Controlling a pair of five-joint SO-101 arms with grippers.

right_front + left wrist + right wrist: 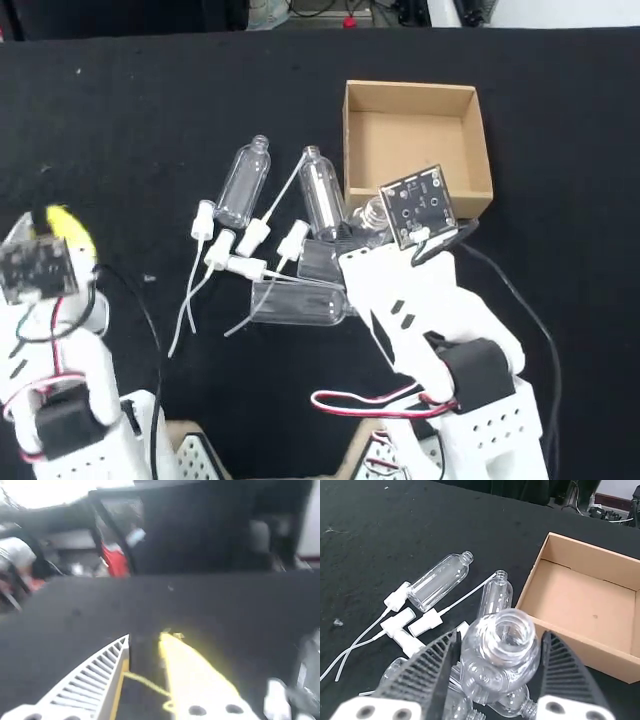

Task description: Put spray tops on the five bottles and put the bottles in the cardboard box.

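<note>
My right gripper (500,637) is shut on a clear, uncapped bottle (500,655), held neck up just off the cardboard box's (412,135) near left corner. In the high view this bottle (368,213) pokes out from under the right wrist. Two more open bottles (243,182) (322,192) lie left of the box, and two more bottles lie on their sides nearer the arms. Several white spray tops (220,250) with long tubes are scattered among them. My left gripper (145,639), one white and one yellow finger, hangs slightly open and empty over the cloth at far left (62,224).
The box (590,605) is empty, open at the top. A black cloth covers the table, with bare room at the left and behind the bottles. Cables trail from both arm bases at the front edge.
</note>
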